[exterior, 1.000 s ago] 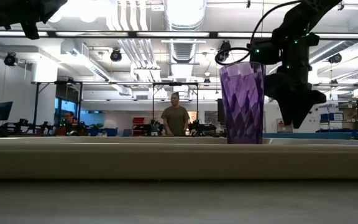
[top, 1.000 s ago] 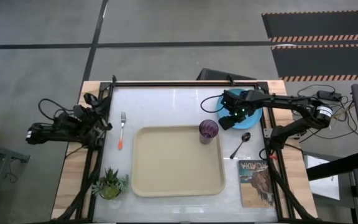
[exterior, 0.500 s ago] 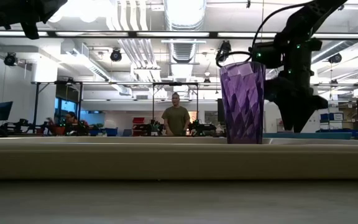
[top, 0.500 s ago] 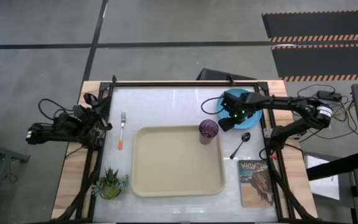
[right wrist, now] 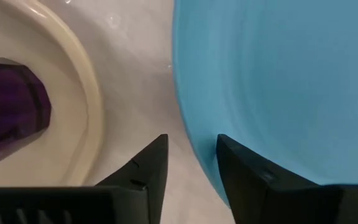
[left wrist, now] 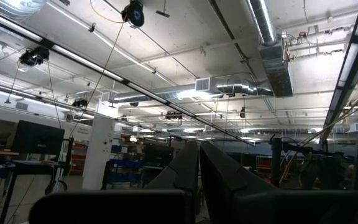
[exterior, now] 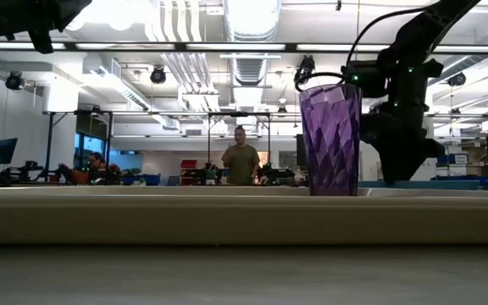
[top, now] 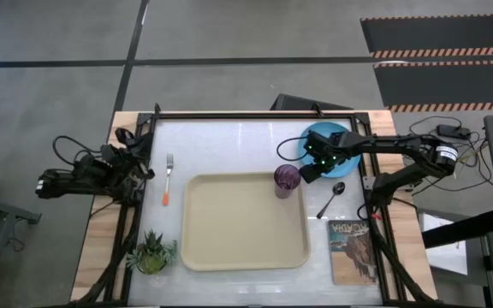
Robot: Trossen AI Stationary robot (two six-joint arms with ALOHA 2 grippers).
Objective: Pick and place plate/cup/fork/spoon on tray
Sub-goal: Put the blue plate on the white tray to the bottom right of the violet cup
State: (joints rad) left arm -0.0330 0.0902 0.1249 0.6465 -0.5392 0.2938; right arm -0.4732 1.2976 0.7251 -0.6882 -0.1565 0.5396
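Right gripper (top: 313,170) at the plate's (top: 330,137) edge

Its fingers (right wrist: 143,163) stood slightly apart astride the rim, beside the cup (top: 287,180) on the tray (top: 229,248).

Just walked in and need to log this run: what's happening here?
The right gripper is open at the edge of the blue plate, which lies on the table beside the tray. The purple cup stands in the tray's corner. The fork and spoon lie on the table outside the tray. The left gripper is parked shut at the table's left edge.
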